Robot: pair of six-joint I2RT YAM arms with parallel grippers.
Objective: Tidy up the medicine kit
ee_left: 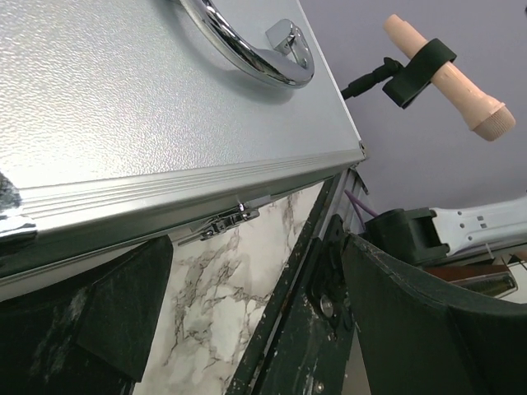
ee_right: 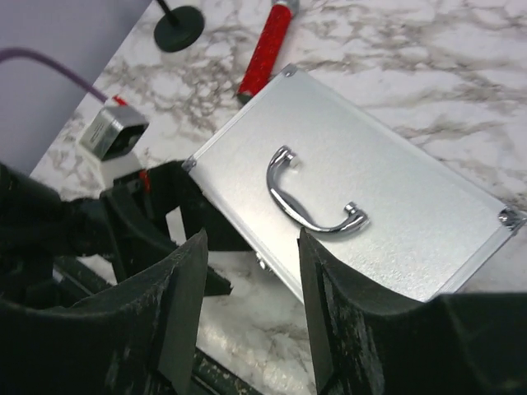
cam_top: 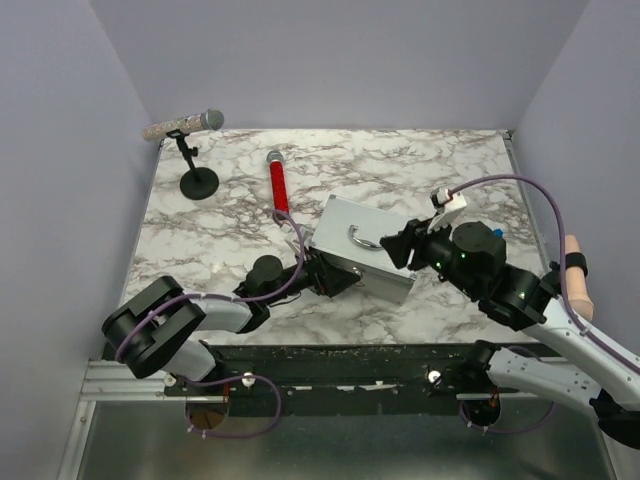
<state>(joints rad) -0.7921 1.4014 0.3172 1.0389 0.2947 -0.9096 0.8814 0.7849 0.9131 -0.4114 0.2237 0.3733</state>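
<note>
Top cam: medicine kit (cam_top: 340, 225) sat lid shut, mid table (cam_top: 450, 170). Left gripper (cam_top: 335, 278) was at its near-left corner, right gripper (cam_top: 398, 248) at its right end.
L wrist: jaws spread wide beside kit's edge.
R wrist: jaws apart, above kit.

Centre blocked by medicine kit (cam_top: 365, 250); red tool (cam_top: 279, 188) near its far-left corner; stand (cam_top: 199, 182) beyond; table (cam_top: 470, 170) far-right free.

Nothing you can actually read in any of these views, honestly. The medicine kit (ee_right: 412, 164) lid you're looking at is plain stippled metal, no label or brand showing.
</note>
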